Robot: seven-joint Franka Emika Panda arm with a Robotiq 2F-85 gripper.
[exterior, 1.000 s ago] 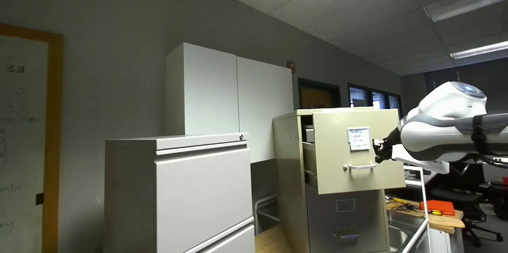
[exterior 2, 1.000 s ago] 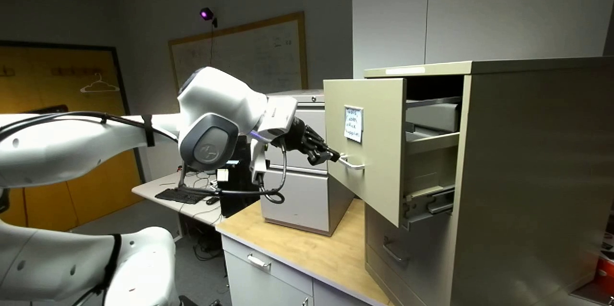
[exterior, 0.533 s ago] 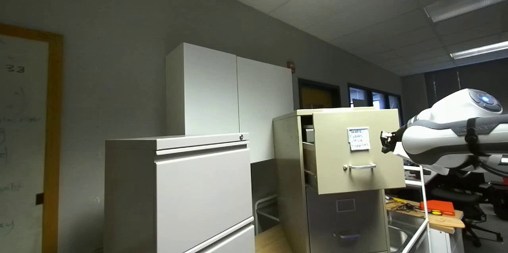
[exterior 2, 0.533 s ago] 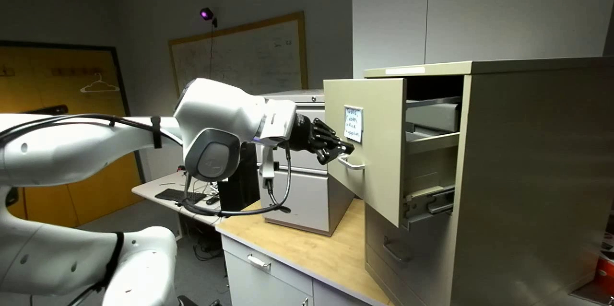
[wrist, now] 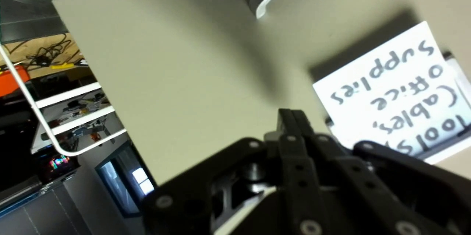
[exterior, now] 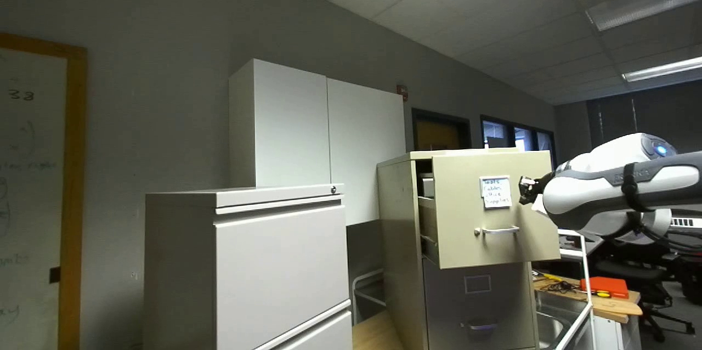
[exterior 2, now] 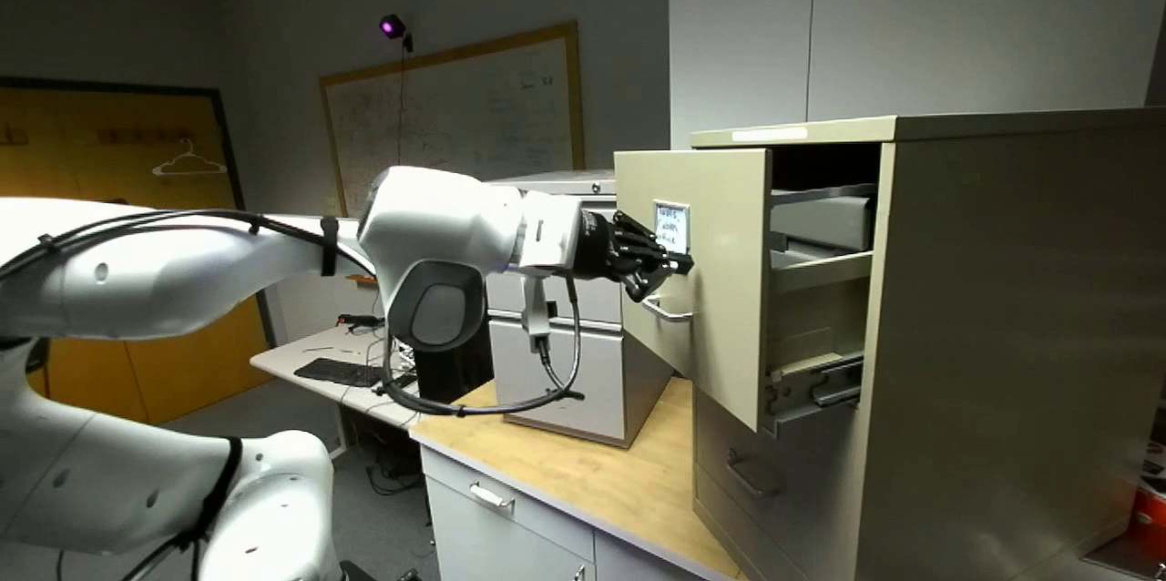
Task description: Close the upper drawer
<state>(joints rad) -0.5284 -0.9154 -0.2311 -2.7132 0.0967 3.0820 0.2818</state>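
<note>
Beige metal, the upper drawer [exterior 2: 726,290] juts well out from the top of its cabinet [exterior 2: 993,308]; the tool [wrist: 293,117], clenched on nothing, points at it beside the label [wrist: 397,87], contact unclear; the closing push seems all left to do

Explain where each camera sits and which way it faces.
Wrist view: on the wrist, facing the upper drawer; the tool shows below.
Exterior view: near the light-grey cabinet, facing the drawer's front; arm at picture right.
Exterior view: beside the beige cabinet, facing the open drawer's side; arm at picture left.
Both exterior views share drawer, cabinets, arm, tool and whiteboard.
</note>
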